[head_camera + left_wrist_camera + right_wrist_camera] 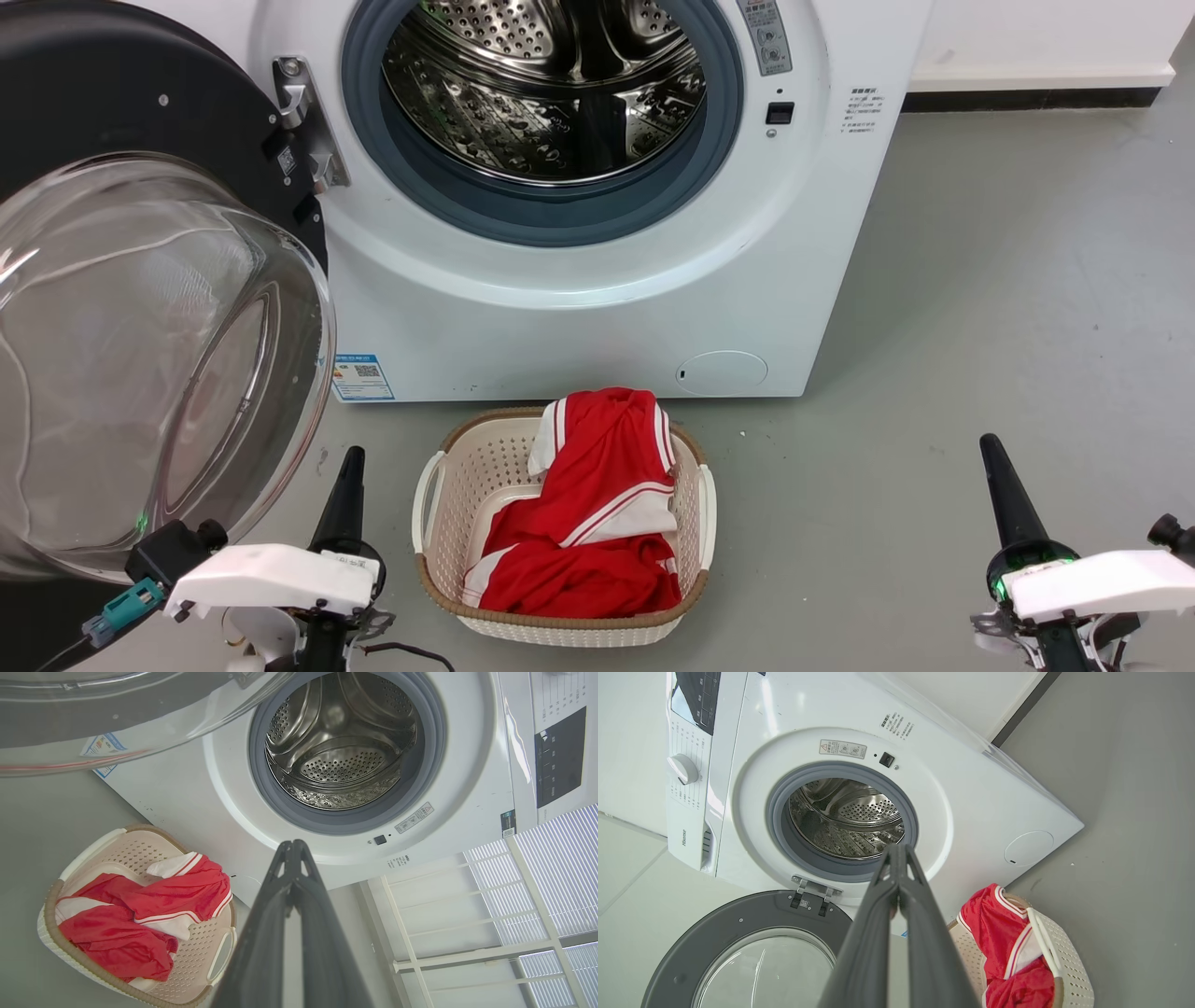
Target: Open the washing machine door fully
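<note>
The white washing machine (pixel 597 308) stands ahead with its steel drum mouth bare. Its door (pixel 140 121), a black disc with a clear bulging glass bowl, hangs swung far out to the left on its metal hinge (pixel 303 117). In the right wrist view the door (pixel 714 924) lies wide open below the hinge. My left gripper (pixel 353 457) is shut and empty, low beside the glass bowl, apart from it. Far to the right my right gripper (pixel 988 443) is shut too, holding nothing. In the wrist views each gripper (pixel 293 843) (pixel 897 847) shows its fingers pressed together.
A cream laundry basket (pixel 439 485) with red and white clothes (pixel 597 504) sits on the grey floor just in front of the machine, between my grippers. A wall with a dark skirting runs behind at the right. Open floor (pixel 1008 299) lies to the right.
</note>
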### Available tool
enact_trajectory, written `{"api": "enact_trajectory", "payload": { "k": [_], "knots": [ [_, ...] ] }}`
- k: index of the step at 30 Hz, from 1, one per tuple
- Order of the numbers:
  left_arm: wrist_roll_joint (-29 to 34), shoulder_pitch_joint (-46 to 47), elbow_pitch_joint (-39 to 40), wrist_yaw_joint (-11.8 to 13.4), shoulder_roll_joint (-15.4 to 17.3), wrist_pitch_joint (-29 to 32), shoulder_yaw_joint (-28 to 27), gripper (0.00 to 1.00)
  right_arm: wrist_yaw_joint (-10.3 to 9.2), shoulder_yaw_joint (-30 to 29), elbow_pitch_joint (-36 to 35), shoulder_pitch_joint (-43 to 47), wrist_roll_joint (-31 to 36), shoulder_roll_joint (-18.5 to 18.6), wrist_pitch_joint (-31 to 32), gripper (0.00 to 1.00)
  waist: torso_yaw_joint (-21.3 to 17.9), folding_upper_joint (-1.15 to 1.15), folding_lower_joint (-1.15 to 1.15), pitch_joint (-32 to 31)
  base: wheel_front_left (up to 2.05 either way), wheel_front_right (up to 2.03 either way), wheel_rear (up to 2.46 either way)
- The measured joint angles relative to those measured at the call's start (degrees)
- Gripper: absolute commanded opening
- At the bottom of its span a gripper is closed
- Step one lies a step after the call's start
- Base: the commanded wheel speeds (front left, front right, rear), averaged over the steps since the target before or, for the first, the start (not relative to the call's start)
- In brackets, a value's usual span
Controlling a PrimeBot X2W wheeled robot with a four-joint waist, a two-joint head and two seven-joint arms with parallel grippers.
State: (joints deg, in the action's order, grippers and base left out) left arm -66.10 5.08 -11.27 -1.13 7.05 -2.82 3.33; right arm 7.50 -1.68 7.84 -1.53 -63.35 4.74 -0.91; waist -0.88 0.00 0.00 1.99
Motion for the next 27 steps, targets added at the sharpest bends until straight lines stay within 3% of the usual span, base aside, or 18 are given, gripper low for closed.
{"api": "enact_trajectory", "payload": {
  "k": [27],
  "knots": [
    [-13.46, 0.22, -1.29, -3.01, -1.35, 3.87, -3.92, 0.0, 0.0, -1.11, 2.99, -1.94, -15.12, 0.04, 2.49, 0.0, 0.37, 0.0, 0.0, -0.77, 0.0, 0.0, 0.0]
  ]
}}
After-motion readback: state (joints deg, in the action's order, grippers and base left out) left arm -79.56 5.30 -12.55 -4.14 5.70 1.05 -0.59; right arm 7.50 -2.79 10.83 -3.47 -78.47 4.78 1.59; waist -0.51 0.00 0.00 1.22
